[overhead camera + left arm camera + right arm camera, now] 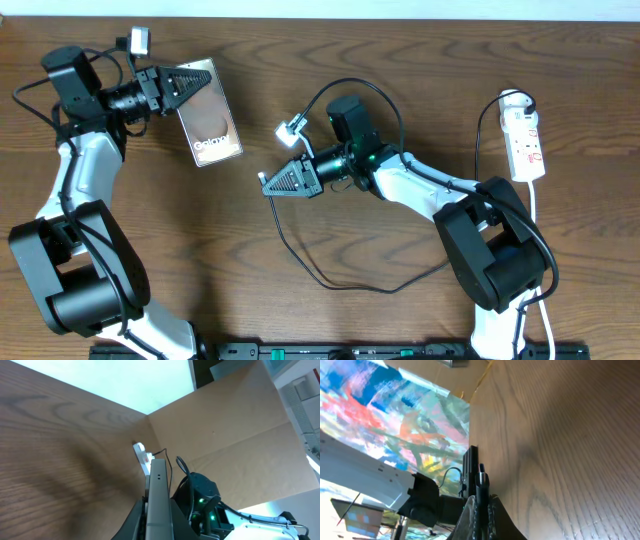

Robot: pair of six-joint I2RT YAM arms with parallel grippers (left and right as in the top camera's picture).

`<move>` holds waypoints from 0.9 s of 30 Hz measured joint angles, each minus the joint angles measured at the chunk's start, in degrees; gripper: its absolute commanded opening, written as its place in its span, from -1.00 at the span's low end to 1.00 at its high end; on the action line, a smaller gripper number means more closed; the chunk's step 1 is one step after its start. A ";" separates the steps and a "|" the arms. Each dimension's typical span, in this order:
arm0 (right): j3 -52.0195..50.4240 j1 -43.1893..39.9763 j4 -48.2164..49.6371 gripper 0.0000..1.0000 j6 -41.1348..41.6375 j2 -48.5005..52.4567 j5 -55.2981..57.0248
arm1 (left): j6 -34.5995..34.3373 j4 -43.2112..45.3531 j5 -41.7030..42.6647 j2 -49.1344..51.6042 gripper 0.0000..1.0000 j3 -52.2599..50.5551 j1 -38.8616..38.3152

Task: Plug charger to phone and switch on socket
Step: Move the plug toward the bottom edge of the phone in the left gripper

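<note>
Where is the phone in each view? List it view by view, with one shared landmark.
Overhead: phone upper left, in left gripper.
Left wrist: bottom centre, edge-on.
Right wrist: not clearly visible.
Landmark: wooden table.

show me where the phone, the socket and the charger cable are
phone [210, 128], overhead view, middle of its brown back
socket [526, 148], overhead view, middle of the white strip
charger [345, 288], overhead view, bottom of its black loop
</note>
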 measured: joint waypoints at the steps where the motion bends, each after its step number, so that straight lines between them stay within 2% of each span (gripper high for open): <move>1: 0.00 0.00 0.63 -0.98 0.00 0.00 -0.22 | 0.22 0.00 0.00 0.00 -0.85 0.00 -0.22; 8: 0.00 0.00 9.01 -0.98 -0.13 0.00 -3.56 | 1.75 0.13 -0.66 0.00 -0.85 0.00 -3.96; 17: 0.02 0.00 13.27 -0.98 -0.17 1.81 -5.88 | 1.90 0.17 -1.33 0.00 -0.85 0.00 -3.87; 23: -0.31 0.00 33.35 -0.98 9.68 9.35 -8.61 | 1.92 0.46 -1.55 0.00 -0.85 0.00 -3.87; 27: -0.22 -0.02 36.44 -0.98 13.00 9.33 -9.25 | 1.92 0.63 -1.60 0.00 -0.85 0.00 -3.87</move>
